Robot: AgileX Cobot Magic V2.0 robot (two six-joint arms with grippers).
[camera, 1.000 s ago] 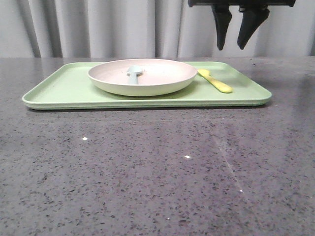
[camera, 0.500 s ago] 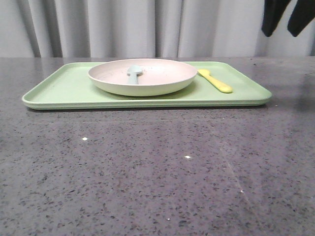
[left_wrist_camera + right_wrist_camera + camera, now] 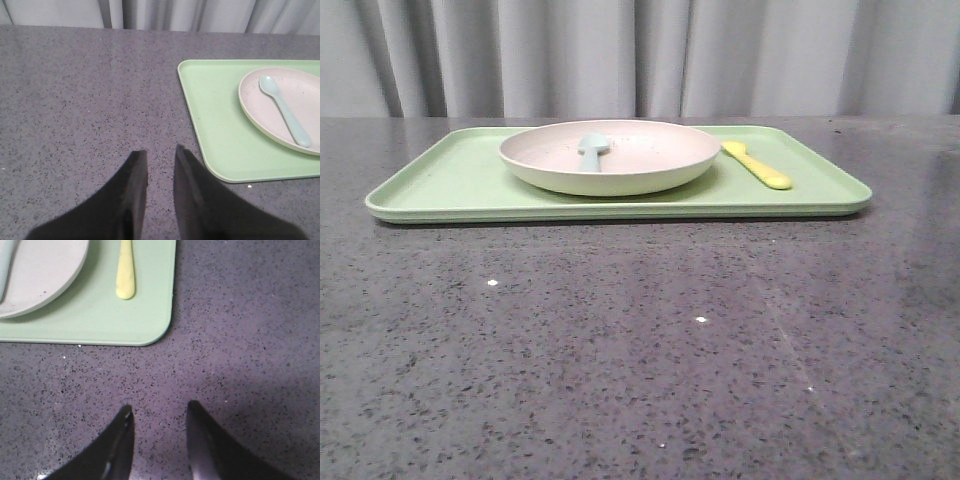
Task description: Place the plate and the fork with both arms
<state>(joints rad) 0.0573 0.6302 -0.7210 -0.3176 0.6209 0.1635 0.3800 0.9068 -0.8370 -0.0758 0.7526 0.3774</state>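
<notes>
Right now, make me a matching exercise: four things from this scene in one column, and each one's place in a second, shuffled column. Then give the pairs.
Things
1. spoon
2. fork
3. plate
4. left hand

Places
A. on the tray, about mid-length
B. over bare table, off the tray's corner
C. inside the plate
D. flat on the tray, to the right of the plate

Pairs: 1-C, 2-D, 3-A, 4-B
</notes>
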